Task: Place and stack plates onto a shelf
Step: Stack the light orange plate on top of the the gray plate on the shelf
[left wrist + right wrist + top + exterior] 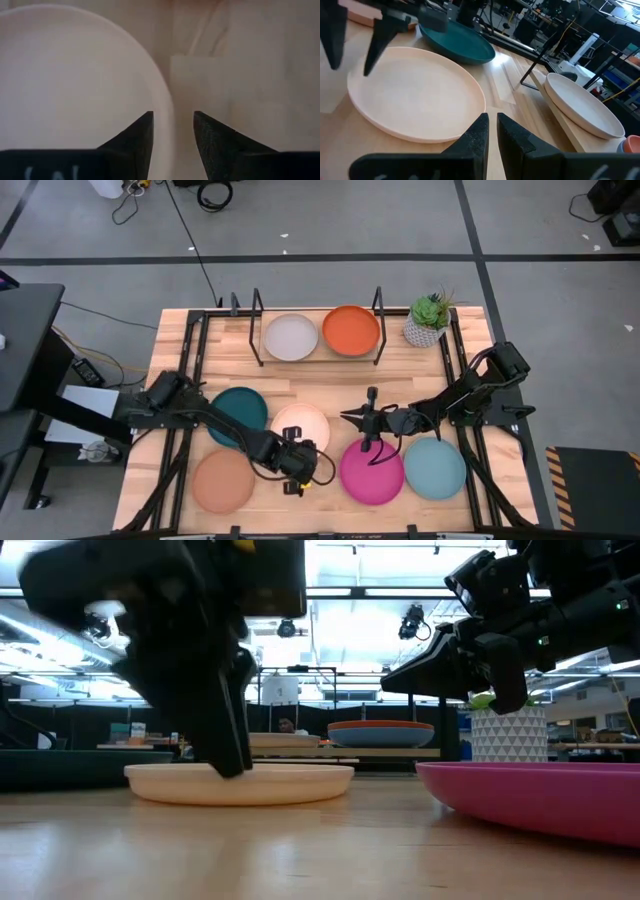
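The cream white plate (300, 426) lies flat on the table's middle. My left gripper (296, 470) is open at the plate's near rim (162, 107), pointing down, one finger over the plate and one outside it. My right gripper (358, 418) is shut and hovers just right of that plate, above the pink plate's (371, 471) far edge. On the shelf (318, 358) at the far side lie the grey plate (290, 337) and the orange plate (350, 330). In the low view the orange plate rests on a blue one (382, 737). My left gripper straddles the cream white plate's near rim (162, 107) from above, one finger (135, 135) inside and one (212, 135) outside. The plate lies flat on the table. Whether either finger touches the rim, I cannot tell.
The dark teal plate (240, 414) sits left of the cream one and the tan plate (223, 481) near the near left corner. The light teal plate (435, 467) lies right of the pink one. A potted plant (428, 320) stands right of the shelf.
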Available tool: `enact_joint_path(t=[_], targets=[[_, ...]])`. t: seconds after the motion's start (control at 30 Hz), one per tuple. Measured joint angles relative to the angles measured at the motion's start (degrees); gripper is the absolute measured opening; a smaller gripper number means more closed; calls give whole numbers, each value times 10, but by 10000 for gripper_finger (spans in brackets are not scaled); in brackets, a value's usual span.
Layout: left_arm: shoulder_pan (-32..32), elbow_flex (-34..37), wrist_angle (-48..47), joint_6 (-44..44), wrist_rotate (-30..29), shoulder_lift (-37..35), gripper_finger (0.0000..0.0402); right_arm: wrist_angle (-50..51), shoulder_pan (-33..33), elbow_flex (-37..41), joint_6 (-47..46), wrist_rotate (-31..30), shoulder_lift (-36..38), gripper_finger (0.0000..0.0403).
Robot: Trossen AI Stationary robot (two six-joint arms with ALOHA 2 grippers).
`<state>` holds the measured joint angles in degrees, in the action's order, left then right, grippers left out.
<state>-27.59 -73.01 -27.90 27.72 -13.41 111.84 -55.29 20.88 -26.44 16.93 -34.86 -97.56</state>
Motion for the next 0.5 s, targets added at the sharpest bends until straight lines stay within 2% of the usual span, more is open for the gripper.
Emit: enact_joint_path(t=[0.27,0.33,0.5], targets=[[-1,-1,-2,-56,-7,28,133,1,0,0,2,0,0,43],[0,-2,-3,-59,-3,27,111,0,0,0,2,0,0,43],[4,-25,-29,-72,24,25,20,1,0,0,2,0,0,43]])
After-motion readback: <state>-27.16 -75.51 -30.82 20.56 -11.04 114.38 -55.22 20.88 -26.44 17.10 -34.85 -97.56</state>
